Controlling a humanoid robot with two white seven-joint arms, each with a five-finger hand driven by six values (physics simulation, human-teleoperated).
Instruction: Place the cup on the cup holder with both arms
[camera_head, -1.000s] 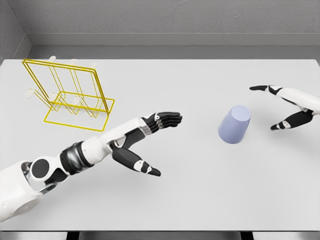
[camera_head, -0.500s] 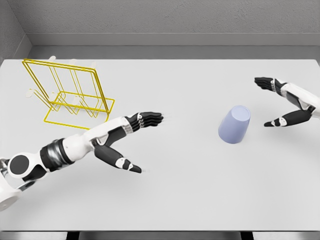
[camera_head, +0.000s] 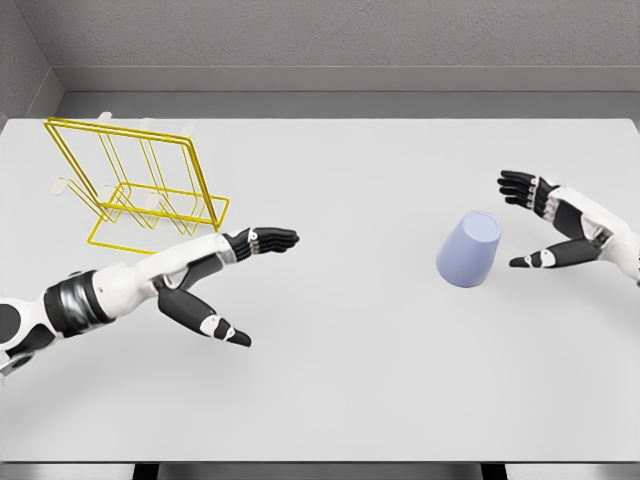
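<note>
Left arm (camera_head: 110, 292): glossy white rounded shell segments, black band at the forearm joint, round black disc joint cover near the picture's edge. Left hand (camera_head: 225, 275): five black fingers with small white knuckle insets, pale patch on the thumb. Right arm (camera_head: 615, 238): white shell. Right hand (camera_head: 545, 215): black segmented fingers, white knuckle insets, white back plate.

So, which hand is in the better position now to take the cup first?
Probably the right hand. It is open just beside the purple cup, fingers and thumb spread towards it. The left hand, also open, is far across the table, near the yellow cup holder.
</note>
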